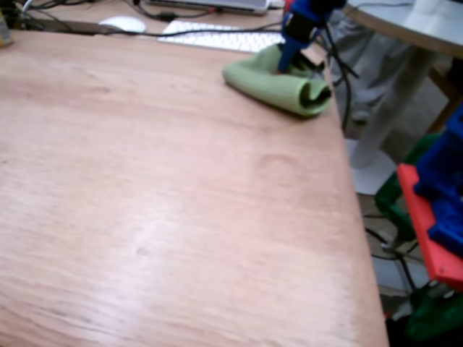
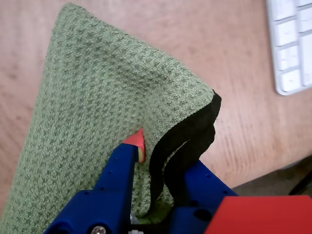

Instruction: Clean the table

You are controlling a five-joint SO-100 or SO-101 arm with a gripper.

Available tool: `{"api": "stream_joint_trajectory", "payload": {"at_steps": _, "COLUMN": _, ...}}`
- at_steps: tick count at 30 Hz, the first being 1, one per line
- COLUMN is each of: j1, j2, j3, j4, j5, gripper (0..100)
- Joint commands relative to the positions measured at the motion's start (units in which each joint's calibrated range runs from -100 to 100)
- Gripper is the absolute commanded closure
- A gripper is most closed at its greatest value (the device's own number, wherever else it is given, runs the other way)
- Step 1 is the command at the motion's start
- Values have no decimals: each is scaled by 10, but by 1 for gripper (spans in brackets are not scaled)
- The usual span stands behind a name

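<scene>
My table, seen from the side and from my wrist

In the fixed view it is a broad, light reddish-brown wooden top with fine grain running along it and a soft sheen near the middle; it fills most of the picture, level and flat, its right edge running down to the lower right and curving in a rounded corner near the top right. Faint darker smudges mark the wood toward the centre. From my wrist I see the same pale reddish wood along the upper part of the picture, grain streaks showing, and its edge at the lower right.
</scene>
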Motion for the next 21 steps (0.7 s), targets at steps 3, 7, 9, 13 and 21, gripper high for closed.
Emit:
{"api": "stream_joint_trajectory", "payload": {"at_steps": 3, "j1": 77, "j2": 103, "j3": -118, "j4": -5, "j5": 18, "gripper": 100}}
{"api": "stream_joint_trajectory", "payload": {"at_steps": 7, "j1": 92, "j2": 111, "j3": -172, "j4": -4, "j5": 24, "gripper": 100}}
{"api": "stream_joint_trajectory", "payload": {"at_steps": 9, "j1": 77, "j2": 11, "j3": -163, "j4": 6, "j5": 23, "gripper": 100}}
{"api": "stream_joint_trajectory", "payload": {"at_steps": 13, "j1": -9, "j2": -216, "j3": -161, "j4": 7, "j5": 17, "gripper": 100}}
{"api": "stream_joint_trajectory", "payload": {"at_steps": 21, "j1": -527, "j2": -504, "j3": -161, "j4": 207, "j5": -64, "gripper": 100}}
